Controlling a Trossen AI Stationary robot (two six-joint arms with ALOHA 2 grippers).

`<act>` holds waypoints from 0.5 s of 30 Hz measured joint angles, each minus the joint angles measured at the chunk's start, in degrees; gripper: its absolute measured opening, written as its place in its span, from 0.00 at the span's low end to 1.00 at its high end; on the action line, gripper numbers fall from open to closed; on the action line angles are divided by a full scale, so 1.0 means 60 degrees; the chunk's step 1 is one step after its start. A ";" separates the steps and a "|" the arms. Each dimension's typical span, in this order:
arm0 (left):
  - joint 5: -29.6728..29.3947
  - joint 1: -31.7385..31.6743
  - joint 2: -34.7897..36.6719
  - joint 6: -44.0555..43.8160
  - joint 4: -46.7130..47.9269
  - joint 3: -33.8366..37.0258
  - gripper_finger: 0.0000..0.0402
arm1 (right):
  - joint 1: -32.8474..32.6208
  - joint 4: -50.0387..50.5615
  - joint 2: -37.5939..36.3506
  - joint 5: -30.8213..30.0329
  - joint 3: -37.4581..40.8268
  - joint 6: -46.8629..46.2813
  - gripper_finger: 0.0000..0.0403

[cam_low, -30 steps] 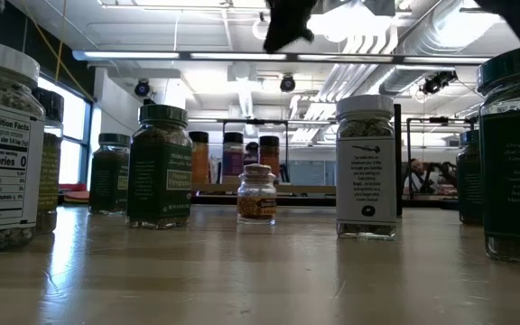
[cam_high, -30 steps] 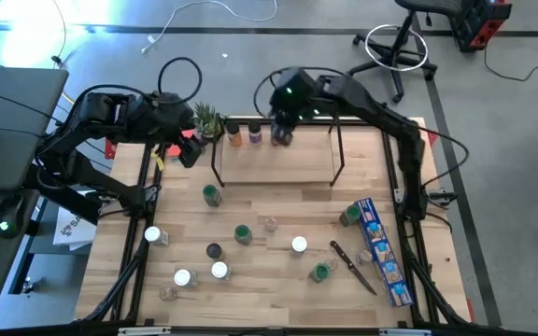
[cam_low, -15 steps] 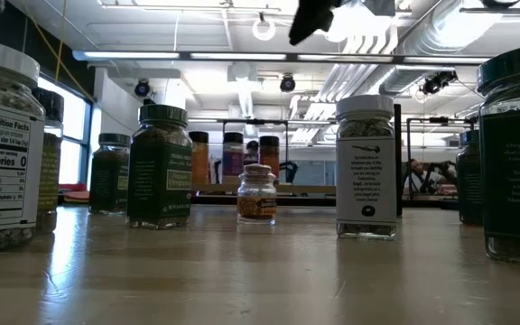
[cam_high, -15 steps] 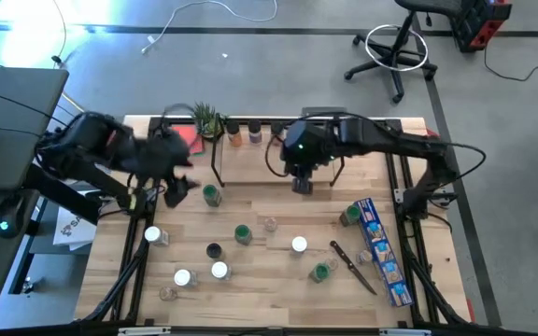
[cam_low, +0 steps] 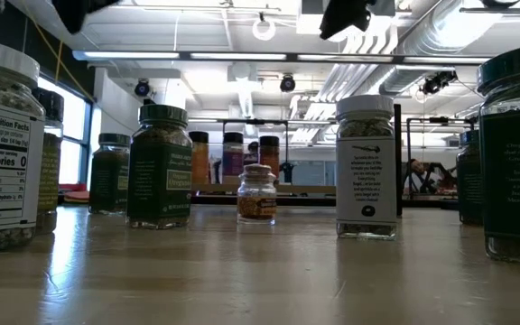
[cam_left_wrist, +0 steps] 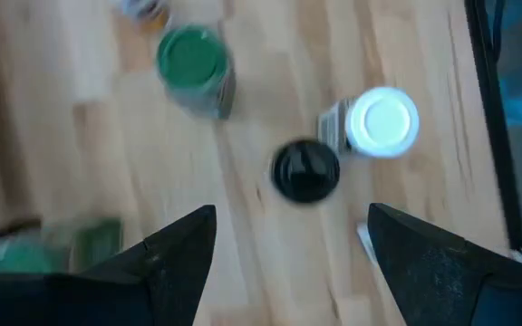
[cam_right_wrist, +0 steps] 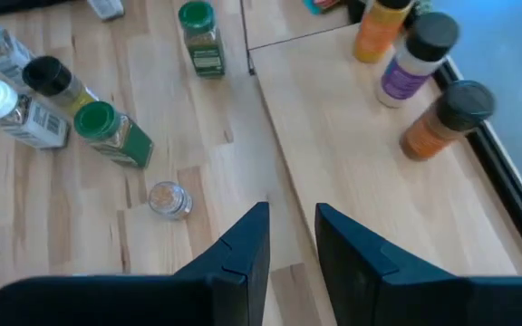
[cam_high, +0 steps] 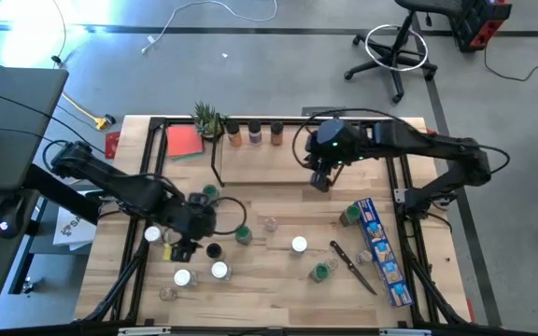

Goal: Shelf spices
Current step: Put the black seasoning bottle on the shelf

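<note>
Wooden planks are forming the counter (cam_high: pixel 278 280) we are looking down on, with grey floor all around it. From above we are seeing the shelf (cam_high: pixel 278 159) at the far edge, three spices (cam_high: pixel 254 133) standing upright on its back board in a row. The other jars are standing scattered across the counter nearer us, caps up, among them a black-capped jar (cam_high: pixel 214 251) and a white-capped jar (cam_high: pixel 219 271). Our left end effector (cam_high: pixel 183 245) is hanging over the left half, just beside the black-capped jar. Our right end effector (cam_high: pixel 319 179) is hanging over the shelf's right end, carrying nothing we can make out.

At counter height we are seeing jars standing upright, long axes vertical, and a small clear-capped jar (cam_low: pixel 256 193) well ahead of the shelf (cam_low: pixel 269 189).

Through the left wrist we are seeing the left end effector (cam_left_wrist: pixel 293 258) spread wide and empty, the black-capped jar (cam_left_wrist: pixel 305 170) lying ahead between its fingers, untouched, the white-capped jar (cam_left_wrist: pixel 381 122) just beside it.

Through the right wrist we are seeing the right end effector (cam_right_wrist: pixel 292 240) nearly closed on nothing, above the shelf board (cam_right_wrist: pixel 352 181), well apart from the three spices (cam_right_wrist: pixel 420 63).
</note>
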State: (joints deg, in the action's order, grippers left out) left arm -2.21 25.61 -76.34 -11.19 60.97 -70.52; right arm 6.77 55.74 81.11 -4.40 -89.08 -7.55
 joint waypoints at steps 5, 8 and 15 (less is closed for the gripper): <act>0.0396 -0.0026 -0.0048 0.0972 -0.1473 0.0902 0.71 | -0.0001 0.0269 -0.0683 0.0000 0.0000 -0.0427 0.21; 0.0858 -0.0037 -0.0139 0.0969 -0.1831 0.1387 0.73 | -0.0001 0.0521 -0.1038 0.0000 0.0000 -0.0801 0.21; 0.0659 -0.0037 -0.0565 0.0908 -0.1983 0.1828 0.77 | -0.0012 0.1163 -0.1578 -0.0290 -0.0004 -0.1535 0.21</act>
State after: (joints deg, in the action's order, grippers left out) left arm 1.74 25.39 -79.72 -5.74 49.07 -59.55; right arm 6.70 62.72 71.64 -6.14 -89.10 -16.76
